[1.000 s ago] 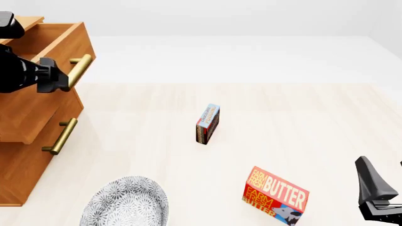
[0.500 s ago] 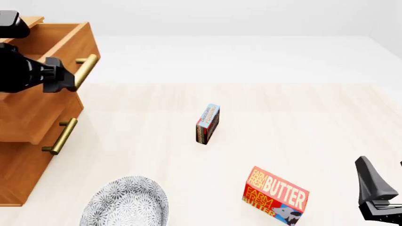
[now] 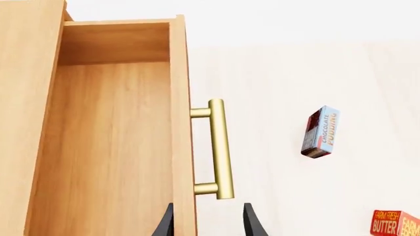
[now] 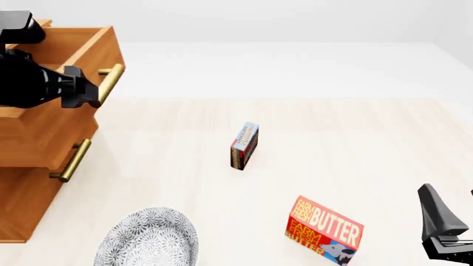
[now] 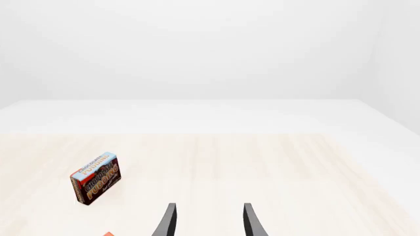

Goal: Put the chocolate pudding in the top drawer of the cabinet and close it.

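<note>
A pale wood-grain table (image 4: 355, 138) carries the orange-brown cabinet (image 4: 22, 210) at its left edge, with a patterned grey-and-white bowl (image 4: 148, 238) near the front just beside it. The chocolate pudding (image 4: 244, 145) stands on edge near the middle, apart from everything, while a red-and-yellow butter box (image 4: 325, 230) sits nearer the front right, apparently tilted.

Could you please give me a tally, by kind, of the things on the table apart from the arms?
Cabinet: 1
Chocolate pudding box: 1
Butter box: 1
Patterned plate: 1
Total: 4
</note>
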Controlling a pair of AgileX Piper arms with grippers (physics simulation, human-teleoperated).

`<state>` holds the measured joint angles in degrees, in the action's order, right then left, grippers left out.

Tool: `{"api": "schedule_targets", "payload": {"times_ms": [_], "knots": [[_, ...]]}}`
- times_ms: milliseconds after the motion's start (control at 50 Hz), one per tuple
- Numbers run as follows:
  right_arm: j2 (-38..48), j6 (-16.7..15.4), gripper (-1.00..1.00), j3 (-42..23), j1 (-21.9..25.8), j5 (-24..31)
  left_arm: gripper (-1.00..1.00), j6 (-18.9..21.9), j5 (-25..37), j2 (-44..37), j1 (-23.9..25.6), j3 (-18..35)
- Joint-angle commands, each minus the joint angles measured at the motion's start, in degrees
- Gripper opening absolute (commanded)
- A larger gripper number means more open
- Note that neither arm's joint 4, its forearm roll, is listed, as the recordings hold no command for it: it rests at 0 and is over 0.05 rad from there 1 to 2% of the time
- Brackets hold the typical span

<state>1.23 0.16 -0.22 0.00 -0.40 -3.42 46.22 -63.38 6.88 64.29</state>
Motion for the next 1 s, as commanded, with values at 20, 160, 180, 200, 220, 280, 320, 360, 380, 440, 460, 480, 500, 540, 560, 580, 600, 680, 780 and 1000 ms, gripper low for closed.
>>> {"api": "schedule_targets", "payload": {"times_ms": [20, 160, 180, 200, 220, 280, 320, 360, 380, 440, 460, 480, 500, 540, 560, 580, 600, 680, 780, 1000], "knots": [[0.0, 0.0, 1.00, 0.0, 0.0, 0.0, 1.00, -0.2, -0.4, -0.5, 1.1, 0.1], [0.0, 0.0, 1.00, 0.0, 0.0, 0.0, 1.00, -0.4, -0.6, -0.4, 1.2, -0.3], [0.0, 0.0, 1.00, 0.0, 0.0, 0.0, 1.00, -0.3, -0.6, -0.4, 1.1, -0.2], [0.0, 0.0, 1.00, 0.0, 0.0, 0.0, 1.00, -0.4, -0.6, -0.4, 1.2, -0.1], [0.0, 0.0, 1.00, 0.0, 0.0, 0.0, 1.00, -0.4, -0.7, -0.4, 1.4, -0.1], [0.0, 0.0, 1.00, 0.0, 0.0, 0.0, 1.00, -0.5, -0.8, -0.5, 1.5, -0.2], [0.0, 0.0, 1.00, 0.0, 0.0, 0.0, 1.00, -0.6, -0.9, -0.5, 1.7, -0.4], [0.0, 0.0, 1.00, 0.0, 0.0, 0.0, 1.00, -0.6, -0.8, -0.5, 1.7, -0.1], [0.0, 0.0, 1.00, 0.0, 0.0, 0.0, 1.00, -0.7, -0.7, -0.4, 1.8, 0.1], [0.0, 0.0, 1.00, 0.0, 0.0, 0.0, 1.00, -0.6, -0.7, -0.4, 1.8, 0.2], [0.0, 0.0, 1.00, 0.0, 0.0, 0.0, 1.00, -0.7, -0.9, -0.4, 2.1, 0.0], [0.0, 0.0, 1.00, 0.0, 0.0, 0.0, 1.00, -0.7, -0.9, -0.4, 2.1, 0.0], [0.0, 0.0, 1.00, 0.0, 0.0, 0.0, 1.00, -0.8, -1.0, -0.4, 2.2, -0.1], [0.0, 0.0, 1.00, 0.0, 0.0, 0.0, 1.00, -0.9, -1.1, -0.5, 2.3, -0.1], [0.0, 0.0, 1.00, 0.0, 0.0, 0.0, 1.00, -0.9, -1.3, -0.6, 2.4, -0.2], [0.0, 0.0, 1.00, 0.0, 0.0, 0.0, 1.00, -1.1, -1.5, -0.7, 2.6, -0.3], [0.0, 0.0, 1.00, 0.0, 0.0, 0.0, 1.00, -1.2, -1.7, -0.8, 2.8, -0.5], [0.0, 0.0, 1.00, 0.0, 0.0, 0.0, 1.00, -1.5, -2.4, -1.3, 3.3, -0.7], [0.0, 0.0, 1.00, 0.0, 0.0, 0.0, 1.00, -2.0, -2.7, -1.7, 4.3, -0.6], [0.0, 0.0, 1.00, 0.0, 0.0, 0.0, 1.00, -2.9, -4.1, -1.7, 5.1, -1.9]]}}
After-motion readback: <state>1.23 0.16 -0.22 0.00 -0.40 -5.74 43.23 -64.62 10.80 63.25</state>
